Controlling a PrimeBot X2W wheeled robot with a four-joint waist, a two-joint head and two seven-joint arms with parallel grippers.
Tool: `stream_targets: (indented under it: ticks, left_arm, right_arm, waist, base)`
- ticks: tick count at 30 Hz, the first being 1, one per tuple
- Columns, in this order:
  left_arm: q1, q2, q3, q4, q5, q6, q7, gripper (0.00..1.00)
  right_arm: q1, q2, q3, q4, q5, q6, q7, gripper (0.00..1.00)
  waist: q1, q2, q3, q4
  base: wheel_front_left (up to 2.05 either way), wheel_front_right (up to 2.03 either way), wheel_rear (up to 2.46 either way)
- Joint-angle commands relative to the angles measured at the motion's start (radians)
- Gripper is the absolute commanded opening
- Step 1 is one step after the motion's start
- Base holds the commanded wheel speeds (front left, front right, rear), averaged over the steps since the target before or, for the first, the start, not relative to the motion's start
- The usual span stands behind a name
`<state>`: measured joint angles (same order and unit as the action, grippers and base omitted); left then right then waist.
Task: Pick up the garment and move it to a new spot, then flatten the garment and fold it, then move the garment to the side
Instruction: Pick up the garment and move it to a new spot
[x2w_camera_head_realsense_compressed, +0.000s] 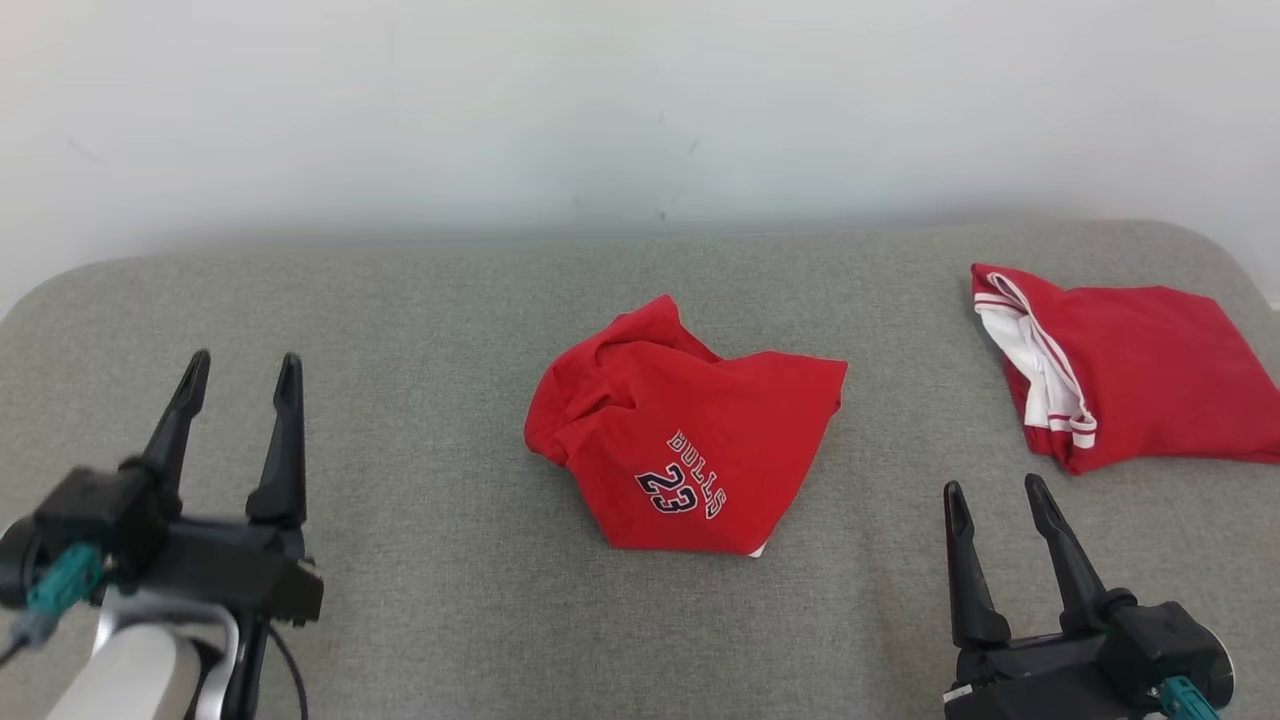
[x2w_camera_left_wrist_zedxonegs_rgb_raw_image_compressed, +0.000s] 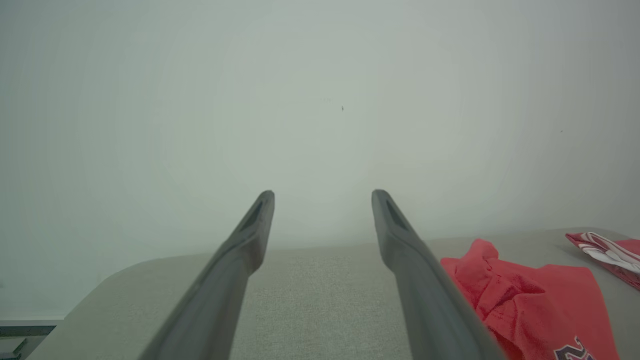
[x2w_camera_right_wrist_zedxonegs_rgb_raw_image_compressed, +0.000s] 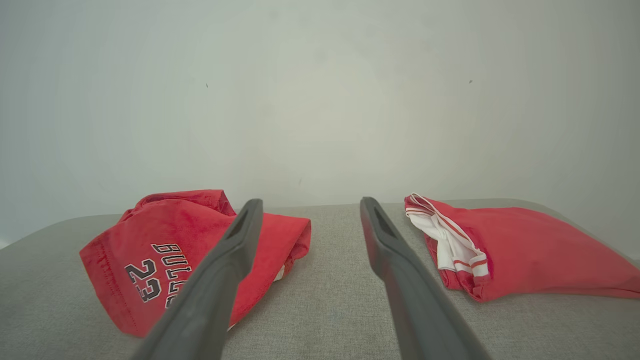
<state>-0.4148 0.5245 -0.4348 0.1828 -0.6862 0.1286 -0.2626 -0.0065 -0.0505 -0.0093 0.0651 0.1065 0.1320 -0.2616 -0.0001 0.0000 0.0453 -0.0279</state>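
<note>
Head view: garment (x2w_camera_head_realsense_compressed: 690, 440); folded cloth (x2w_camera_head_realsense_compressed: 1150, 372) rightward.

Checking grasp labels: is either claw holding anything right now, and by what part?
Nothing is held. The left claw and right claw are both open, apart from the Bulls garment lying crumpled between them.

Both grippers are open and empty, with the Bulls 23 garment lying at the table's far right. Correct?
Wrong spot: the head view shows the Bulls 23 garment lying central. The left gripper and right gripper are open and empty.
</note>
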Motion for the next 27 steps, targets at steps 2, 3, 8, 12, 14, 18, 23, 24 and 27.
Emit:
stream_targets:
  ticks: [2,3,8,12,14,18,23,24,27]
  left_arm:
    - [0.072,-0.024,0.061,-0.037,0.075,0.006,-0.003,1.00]
    - [0.099,-0.040,0.088,-0.055,0.102,0.006,-0.003,1.00]
    - [0.219,-0.116,0.209,-0.115,0.226,-0.024,-0.003,1.00]
    - [0.312,-0.210,0.315,-0.116,0.308,-0.096,-0.003,1.00]
    - [0.341,-0.246,0.355,-0.107,0.334,-0.125,-0.003,1.00]
    - [0.392,-0.300,0.416,-0.081,0.397,-0.183,-0.003,1.00]
    - [0.426,-0.352,0.448,-0.058,0.469,-0.229,-0.003,1.00]
    - [0.431,-0.361,0.453,-0.055,0.481,-0.234,-0.003,1.00]
    - [0.441,-0.383,0.468,-0.049,0.492,-0.241,-0.003,1.00]
  right_arm:
    - [0.008,0.001,-0.005,-0.002,0.000,-0.003,-0.004,1.00]
    - [0.008,0.001,-0.005,-0.003,0.002,-0.003,-0.004,1.00]
    - [0.008,0.001,-0.004,0.003,0.005,-0.003,-0.004,1.00]
    - [0.010,0.001,-0.005,0.007,0.006,-0.003,-0.004,1.00]
    - [0.012,0.001,-0.005,0.010,0.007,-0.003,-0.004,1.00]
    - [0.022,0.001,-0.004,0.018,0.010,-0.003,-0.004,1.00]
    - [0.037,0.001,0.008,0.032,0.017,-0.003,-0.004,1.00]
    - [0.039,0.001,0.011,0.034,0.017,-0.003,-0.004,1.00]
    - [0.050,0.001,0.014,0.039,0.022,-0.003,-0.004,1.00]
  waist:
    - [0.0001,0.0000,0.003,0.009]
    - [0.0001,0.0000,0.005,0.011]
    - [0.0001,0.0000,0.013,0.008]
    - [0.0001,0.0000,0.018,0.004]
    - [0.0001,0.0000,0.016,0.003]
    - [0.0001,0.0000,0.011,0.002]
    - [0.0001,0.0000,0.002,0.004]
    - [0.0001,0.0000,0.001,0.005]
    - [0.0001,0.0000,-0.003,0.006]
  base:
    - [0.00,0.00,0.00]
    - [0.00,0.00,0.00]
    - [0.00,0.00,0.00]
    - [0.00,0.00,0.00]
    - [0.00,0.00,0.00]
    - [0.00,0.00,0.00]
    - [0.00,0.00,0.00]
    - [0.00,0.00,0.00]
    - [0.00,0.00,0.00]
